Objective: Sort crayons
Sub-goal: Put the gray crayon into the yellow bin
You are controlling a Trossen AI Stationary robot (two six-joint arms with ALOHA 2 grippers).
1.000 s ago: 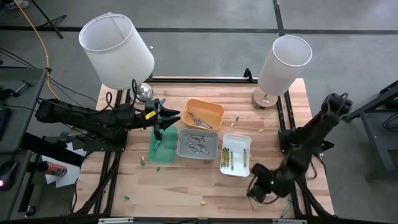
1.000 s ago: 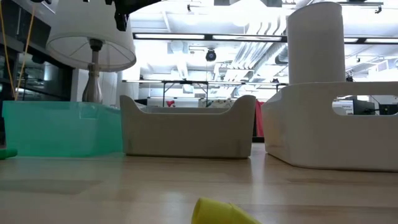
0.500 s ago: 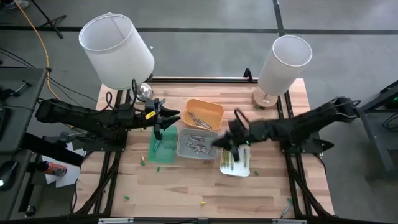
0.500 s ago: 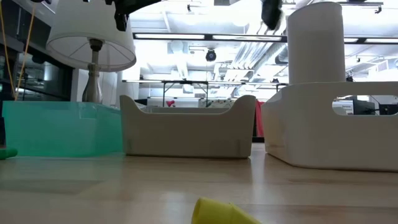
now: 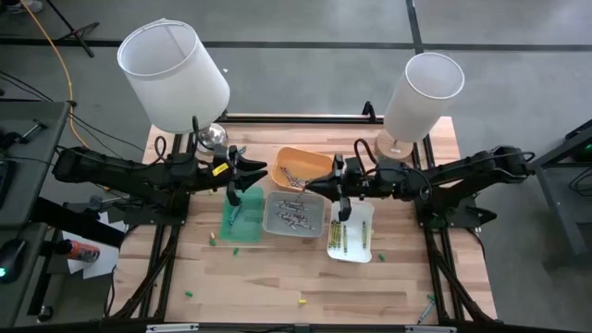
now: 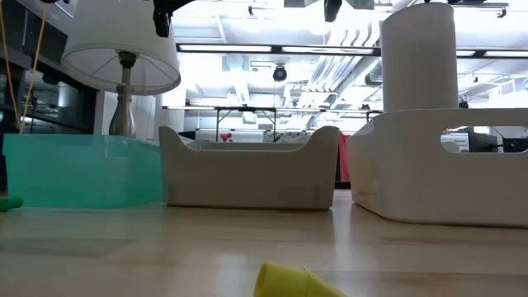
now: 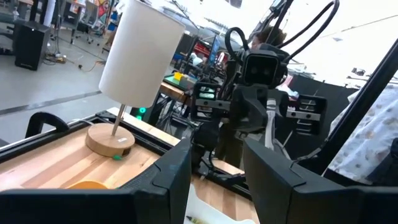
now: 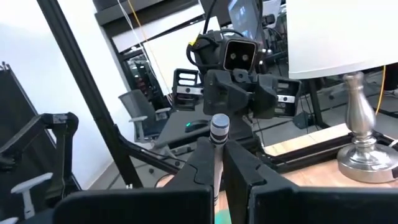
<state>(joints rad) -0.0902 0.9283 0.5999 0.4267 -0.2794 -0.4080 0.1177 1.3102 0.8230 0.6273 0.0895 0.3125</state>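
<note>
Four trays stand mid-table: orange (image 5: 305, 169), green (image 5: 242, 219), grey (image 5: 294, 215) and white (image 5: 351, 231). Grey crayons lie in the orange and grey trays, yellow and green ones in the white tray. Loose crayons lie on the wood, among them a yellow one (image 5: 301, 301) near the front edge. My left gripper (image 5: 254, 174) hangs open above the green tray, holding nothing (image 7: 214, 165). My right gripper (image 5: 324, 183) hovers over the grey and orange trays, level, shut on a grey crayon (image 8: 219, 127). The two grippers face each other. My right gripper pinches the grey crayon between its two fingers (image 8: 202, 158). One end of the crayon (image 8: 219, 121) sticks out past the fingertips. The fingers lie level and point toward the table's left. The crayon is lifted clear of the trays and table.
Two white-shaded lamps stand at the back, one far left (image 5: 174, 76) and one far right (image 5: 421, 92) on a wooden foot. A yellow crayon (image 6: 289, 282) lies close before the low camera. Bare wood stretches along the near edge.
My right gripper has swung from the table's near right corner up and toward the trays in the middle. It has tipped from pointing down to level and rolled. It has stayed shut throughout.
</note>
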